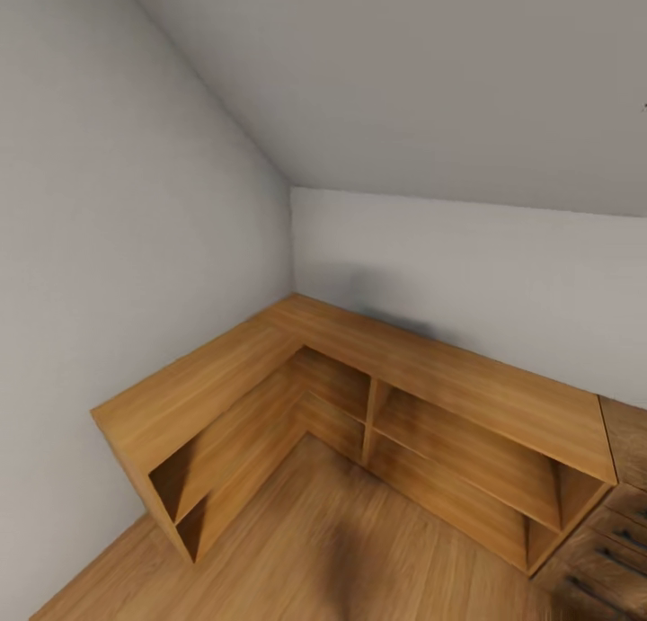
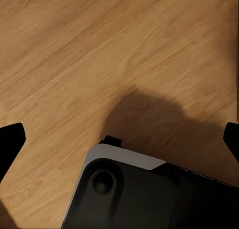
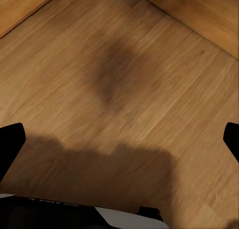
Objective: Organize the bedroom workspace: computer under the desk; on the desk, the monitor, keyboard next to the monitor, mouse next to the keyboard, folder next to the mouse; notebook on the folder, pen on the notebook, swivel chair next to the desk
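Note:
My left gripper [image 2: 119, 139] is open over bare wooden floor [image 2: 74, 55]; its dark fingertips [image 2: 10, 142] stand far apart with nothing between them. My right gripper [image 3: 119, 139] is open too, fingertips [image 3: 10, 142] wide apart above the floor [image 3: 149, 89]. Both wrist views catch part of my own grey-and-black base [image 2: 129, 189] [image 3: 74, 214] and its shadow on the boards.
The head view faces a room corner under a sloping ceiling. A low L-shaped light wood open shelf unit [image 1: 359, 369] runs along both white walls. A darker wood drawer unit [image 1: 620, 513] adjoins it at the right. Wood floor [image 1: 314, 540] lies in front.

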`<state>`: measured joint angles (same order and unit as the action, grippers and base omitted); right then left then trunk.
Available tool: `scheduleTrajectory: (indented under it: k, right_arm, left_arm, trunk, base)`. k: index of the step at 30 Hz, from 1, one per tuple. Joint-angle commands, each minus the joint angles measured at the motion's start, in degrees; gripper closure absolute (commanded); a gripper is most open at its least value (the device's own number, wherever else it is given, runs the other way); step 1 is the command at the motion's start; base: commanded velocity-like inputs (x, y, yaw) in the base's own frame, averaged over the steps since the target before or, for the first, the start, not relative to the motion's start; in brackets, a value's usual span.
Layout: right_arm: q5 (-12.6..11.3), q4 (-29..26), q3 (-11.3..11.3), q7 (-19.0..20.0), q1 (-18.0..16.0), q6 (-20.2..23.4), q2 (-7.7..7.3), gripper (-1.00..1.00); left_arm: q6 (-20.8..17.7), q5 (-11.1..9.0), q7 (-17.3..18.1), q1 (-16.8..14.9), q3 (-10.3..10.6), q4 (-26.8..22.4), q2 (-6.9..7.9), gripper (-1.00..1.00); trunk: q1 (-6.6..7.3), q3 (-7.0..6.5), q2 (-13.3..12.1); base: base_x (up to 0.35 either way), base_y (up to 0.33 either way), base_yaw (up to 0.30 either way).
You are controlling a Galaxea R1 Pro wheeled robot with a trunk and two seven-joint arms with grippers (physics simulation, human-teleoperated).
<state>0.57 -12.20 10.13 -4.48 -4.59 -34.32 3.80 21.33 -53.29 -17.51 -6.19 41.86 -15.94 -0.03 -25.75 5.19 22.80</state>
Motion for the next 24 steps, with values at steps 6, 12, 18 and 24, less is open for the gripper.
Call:
scheduleTrajectory:
  k: [6, 12, 18, 24]
  right_arm:
    - [0.05, 0.07, 0.41, 0.59, -0.07, -0.14, -0.10, -1.00]
    - [0.09, 0.07, 0.42, 0.70, -0.07, -0.14, -0.11, -1.00]
    - [0.09, 0.07, 0.42, 0.75, -0.07, -0.14, -0.11, -1.00]
    - [0.13, 0.07, 0.42, 0.77, -0.07, -0.14, -0.11, -1.00]
  left_arm:
    - [0.20, -0.30, -0.43, -0.03, 0.50, -0.06, 0.03, -1.00]
    - [0.21, -0.28, -0.46, -0.04, 0.50, -0.04, 0.03, -1.00]
    - [0.26, -0.26, -0.47, -0.05, 0.50, -0.06, 0.03, -1.00]
    - [0.34, -0.24, -0.50, -0.05, 0.46, -0.05, 0.03, -1.00]
  trunk:
    - [-0.04, 0.03, 0.12]
    - [-0.04, -0.10, 0.12]
    - [-0.04, -0.25, 0.12]
    - [-0.04, -0.40, 0.12]
  base:
    - [0.011, 0.000, -0.292]
    - [0.001, 0.000, -0.292]
    - [0.092, 0.109, -0.292]
    - [0.212, 0.226, -0.292]
